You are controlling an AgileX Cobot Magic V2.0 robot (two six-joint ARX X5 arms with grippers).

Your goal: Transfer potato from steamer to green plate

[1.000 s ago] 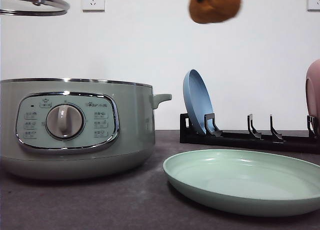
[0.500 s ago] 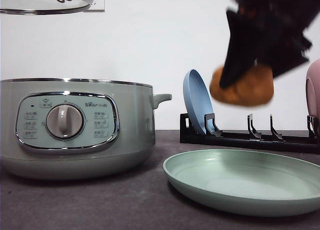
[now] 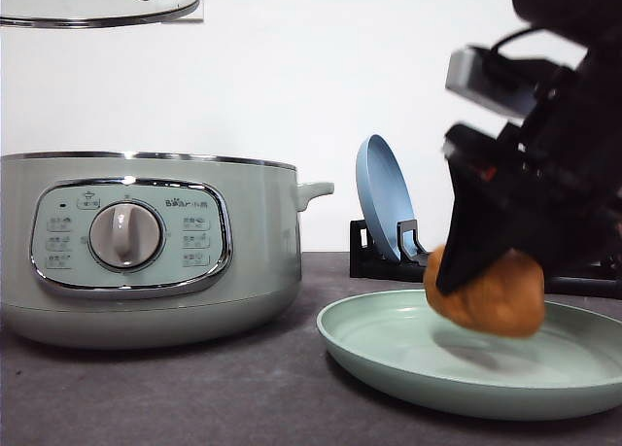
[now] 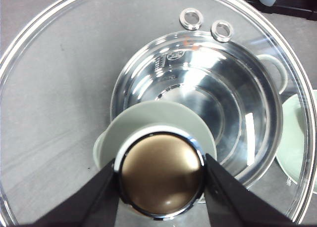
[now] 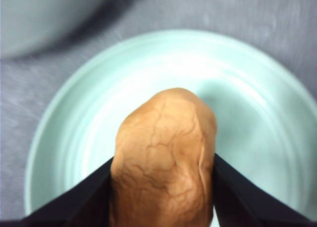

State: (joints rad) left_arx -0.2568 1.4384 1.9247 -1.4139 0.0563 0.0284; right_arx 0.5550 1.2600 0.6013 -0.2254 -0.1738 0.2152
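- Hanging just above the floor of the green plate (image 3: 389, 344), the potato (image 3: 491, 292) is clamped between the dark fingers of the right pincer (image 3: 486, 281); a shadow lies on the plate under it, so it looks a little short of touching down, though I cannot be sure.
- In the right wrist view the potato (image 5: 166, 158) sits over the middle of the green plate (image 5: 64, 118), with a finger pressed against each flank and the jaws spread only as wide as the potato.
- The step in hand looks like the placing: the carry is done and only the set-down remains.
- The next move calls for a short lowering until the potato rests on the plate, then a parting of the jaws and a straight lift clear, so the rounded thing is not rolled toward the rim.
- The right arm reaches down steeply from the upper right, its wrist tilted over the plate.
- The steamer (image 3: 146, 252) stands open on the bench (image 3: 194, 397), beside the plate; its inner pot shows bare metal.
- The left pincer (image 4: 161, 187) is closed on the knob of the glass lid (image 3: 97, 4), held high above the steamer.
- A blue plate (image 3: 384, 198) stands upright in a black rack (image 3: 379, 261) behind.
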